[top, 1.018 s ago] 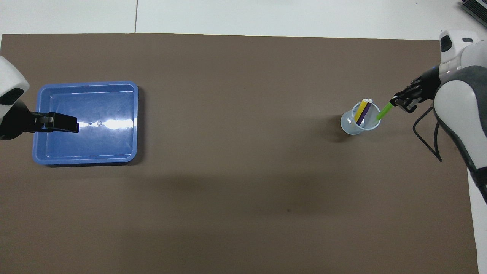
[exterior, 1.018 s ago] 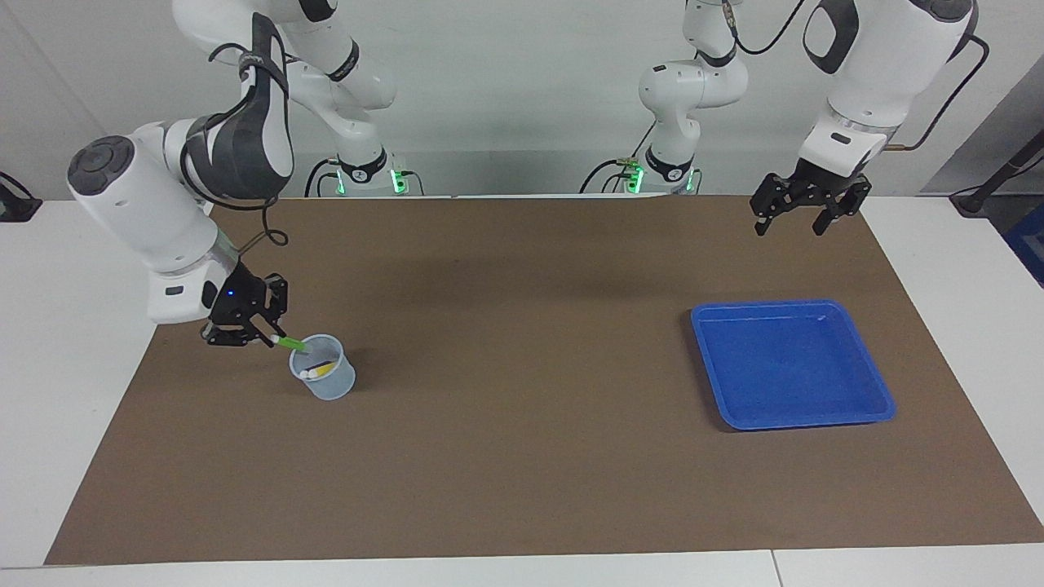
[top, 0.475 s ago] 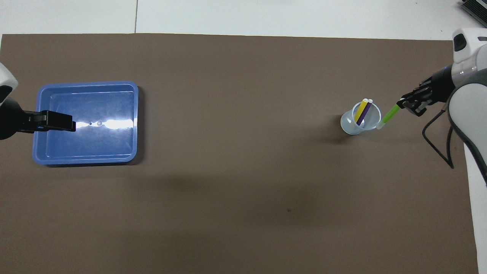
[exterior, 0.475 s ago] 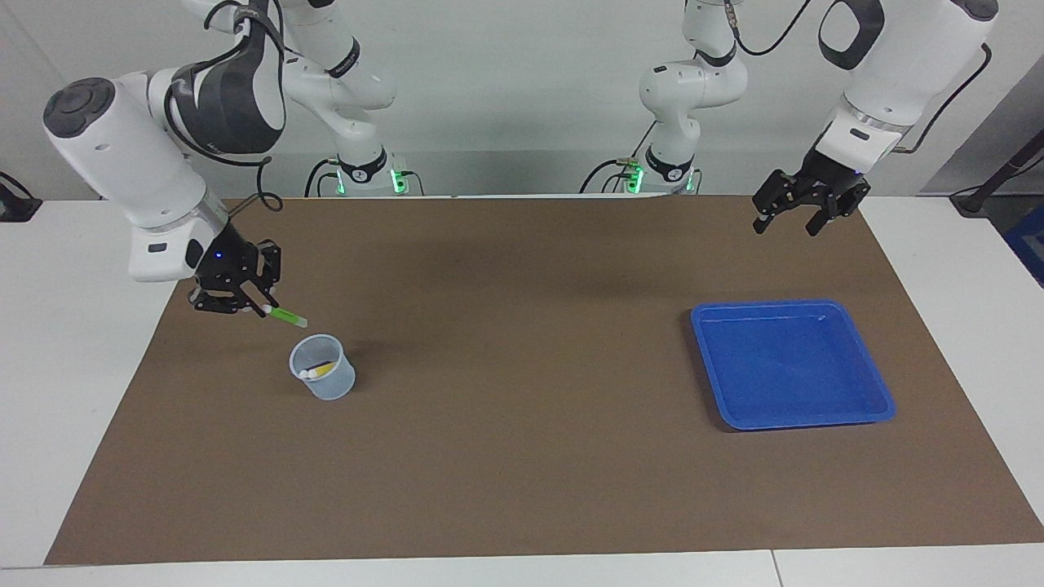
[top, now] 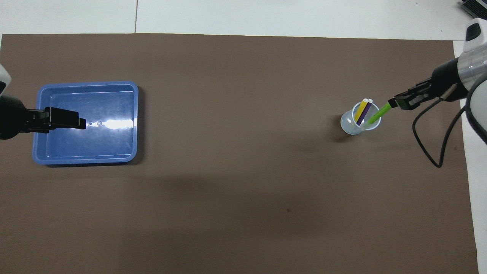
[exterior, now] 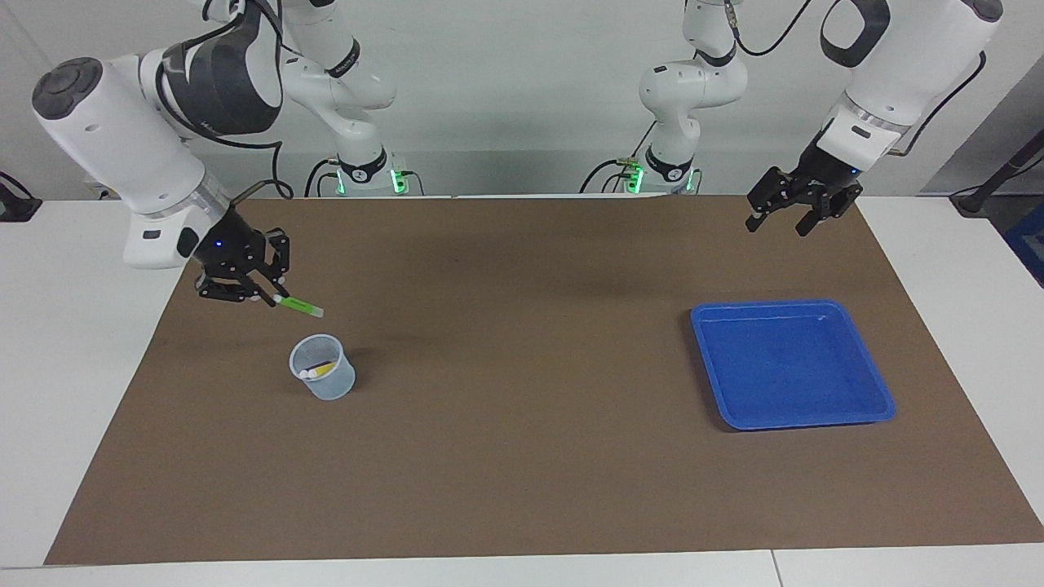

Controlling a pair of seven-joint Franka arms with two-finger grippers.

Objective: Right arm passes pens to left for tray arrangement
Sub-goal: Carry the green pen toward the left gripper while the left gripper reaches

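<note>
My right gripper (exterior: 271, 298) (top: 392, 102) is shut on one end of the green pen (exterior: 300, 306) (top: 378, 113) and holds it in the air, clear of the cup (exterior: 323, 377) (top: 358, 122). The yellow pen (top: 360, 108) and purple pen (top: 365, 110) lean inside the cup; in the facing view both pens show. The blue tray (exterior: 789, 363) (top: 86, 122) lies at the left arm's end of the table. My left gripper (exterior: 780, 220) (top: 72, 118) is open and hangs in the air, over the tray.
A brown mat (exterior: 522, 424) covers most of the table; bare white table (exterior: 65, 342) lies around it. The cup is small, translucent and bluish, at the right arm's end. Both arm bases (exterior: 363, 171) stand at the robots' edge.
My right gripper has lifted the green pen up out of the cup and swung it slightly toward the table's middle. My left gripper has shifted a little, staying open.
</note>
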